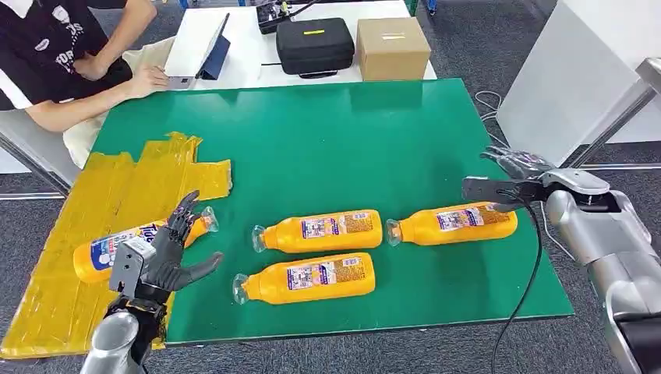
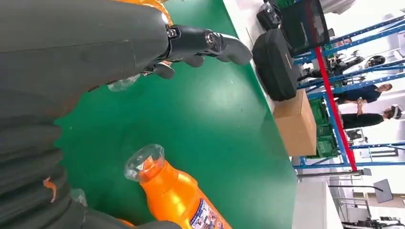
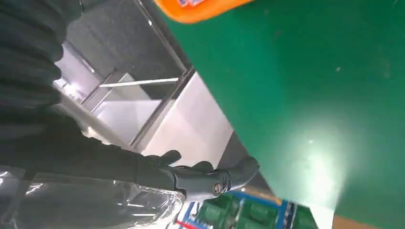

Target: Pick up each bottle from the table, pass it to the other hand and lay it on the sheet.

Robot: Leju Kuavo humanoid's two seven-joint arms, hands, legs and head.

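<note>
An orange bottle [image 1: 105,251] lies on the yellow sheet [image 1: 117,187] at the left of the green table [image 1: 343,132]. My left hand [image 1: 167,253] hovers over its neck with fingers spread and nothing in it; its thumb [image 2: 210,42] sticks out over the green. Three more orange bottles lie on the green: a middle one [image 1: 319,231], a front one [image 1: 305,278] and a right one [image 1: 452,224]. One of them [image 2: 176,198] shows close by, clear cap first. My right hand [image 1: 507,185] is stretched flat and holds nothing, just above the right bottle's base end [image 3: 200,7]; its fingers [image 3: 205,180] reach past the table edge.
A person sits at the far left with an arm [image 1: 93,97] on the table corner, beside a laptop [image 1: 199,51]. A black case [image 1: 315,45] and a cardboard box [image 1: 393,48] stand on the white table behind. A black cable [image 1: 530,273] hangs from my right arm.
</note>
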